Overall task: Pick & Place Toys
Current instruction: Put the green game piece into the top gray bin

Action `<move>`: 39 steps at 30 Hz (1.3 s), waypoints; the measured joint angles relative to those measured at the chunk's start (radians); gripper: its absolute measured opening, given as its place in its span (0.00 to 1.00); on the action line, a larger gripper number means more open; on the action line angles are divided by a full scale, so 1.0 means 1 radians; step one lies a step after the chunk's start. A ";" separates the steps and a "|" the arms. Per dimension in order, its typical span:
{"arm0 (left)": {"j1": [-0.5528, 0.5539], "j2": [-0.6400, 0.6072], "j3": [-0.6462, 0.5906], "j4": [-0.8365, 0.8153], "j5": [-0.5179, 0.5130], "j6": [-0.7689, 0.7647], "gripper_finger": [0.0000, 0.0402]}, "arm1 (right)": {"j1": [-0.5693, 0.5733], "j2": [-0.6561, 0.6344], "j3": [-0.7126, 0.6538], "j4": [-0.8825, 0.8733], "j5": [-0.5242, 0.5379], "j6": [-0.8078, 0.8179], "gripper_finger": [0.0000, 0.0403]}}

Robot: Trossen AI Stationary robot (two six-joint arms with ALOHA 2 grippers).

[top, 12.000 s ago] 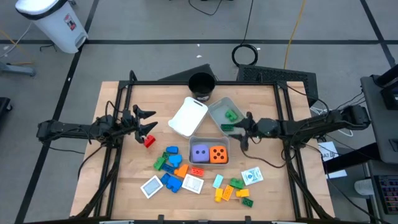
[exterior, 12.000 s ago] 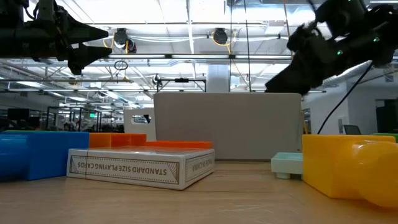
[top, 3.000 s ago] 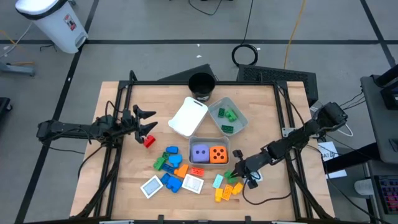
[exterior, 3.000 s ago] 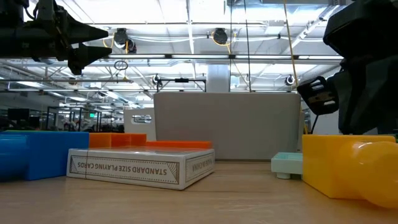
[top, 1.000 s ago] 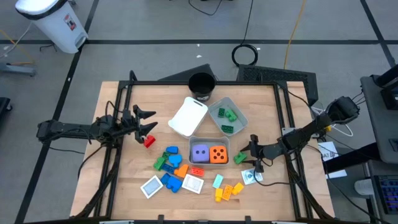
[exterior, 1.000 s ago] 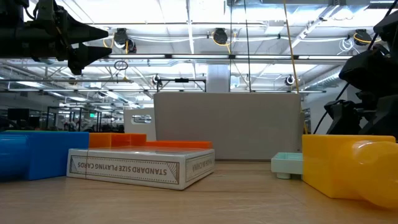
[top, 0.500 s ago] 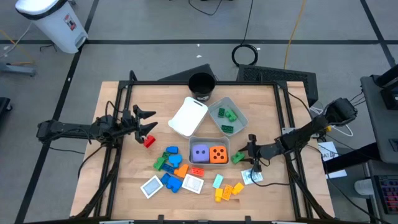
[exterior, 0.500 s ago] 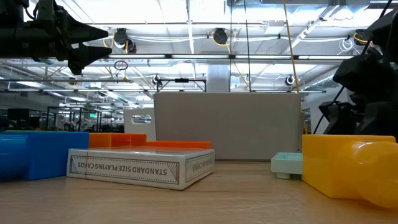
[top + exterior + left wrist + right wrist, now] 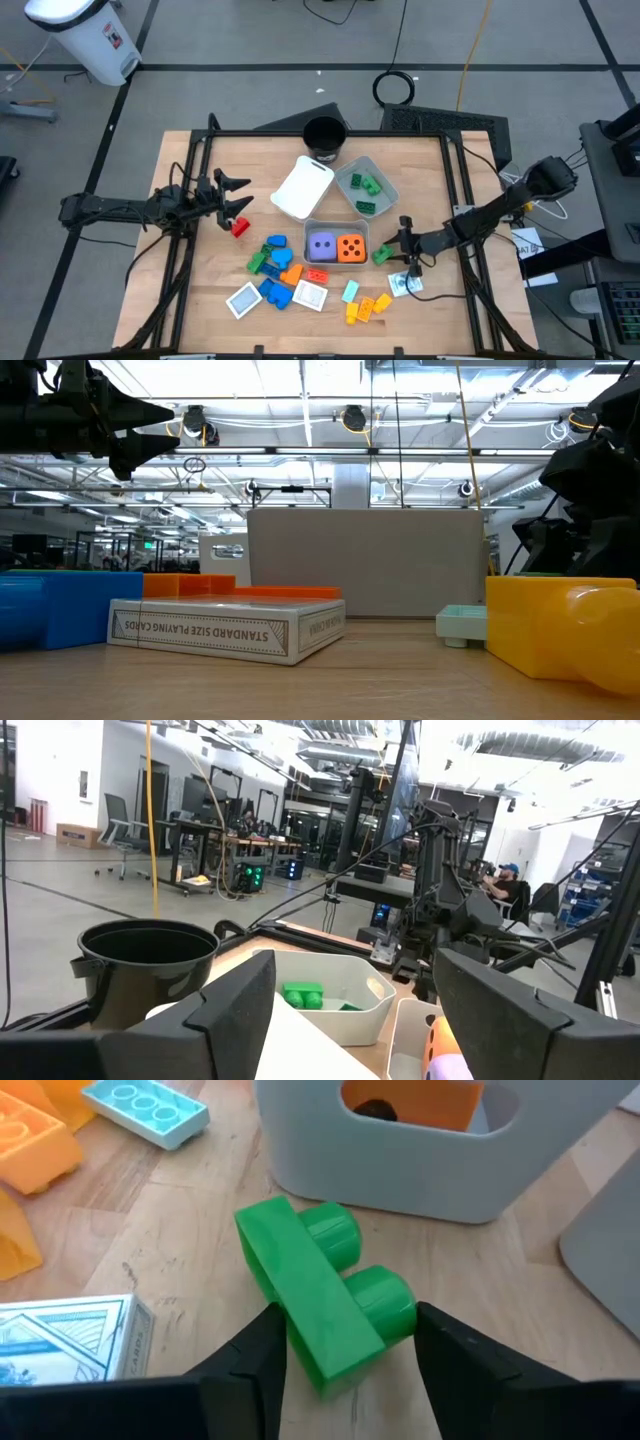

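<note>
Wooden desk [image 9: 200, 290], right arm low over it, left arm raised. Grey tray [image 9: 366, 185] near the far edge holds green blocks; a second tray [image 9: 336, 245] holds the purple die [image 9: 321, 246] and orange die [image 9: 350, 247]. Right claw [image 9: 392, 251], just right of the dice tray, is closed on a green block [image 9: 322, 1306], seemingly lifted slightly. Left claw [image 9: 234, 196] hangs spread wide, empty, above a red block [image 9: 240, 227] at the left side.
</note>
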 joint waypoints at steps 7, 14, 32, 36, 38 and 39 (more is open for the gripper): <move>0.000 0.000 0.000 0.000 0.000 0.000 0.69 | 0.000 -0.064 0.000 0.011 0.001 -0.002 0.40; 0.000 0.000 0.000 0.000 0.000 0.000 0.69 | 0.000 -0.203 0.000 0.016 -0.024 -0.027 0.39; 0.000 0.000 0.000 0.000 0.000 0.000 0.69 | -0.287 -0.246 0.198 -0.041 0.064 -0.151 0.41; 0.000 0.000 0.000 0.000 0.000 0.000 0.69 | -0.400 -0.202 0.201 -0.126 0.066 -0.064 0.41; 0.000 0.000 0.000 0.000 0.000 0.000 0.69 | -0.441 -0.190 0.201 -0.138 0.067 -0.022 0.41; 0.000 0.000 0.000 0.000 0.000 0.000 0.69 | -0.455 -0.186 0.201 -0.143 0.065 -0.009 0.41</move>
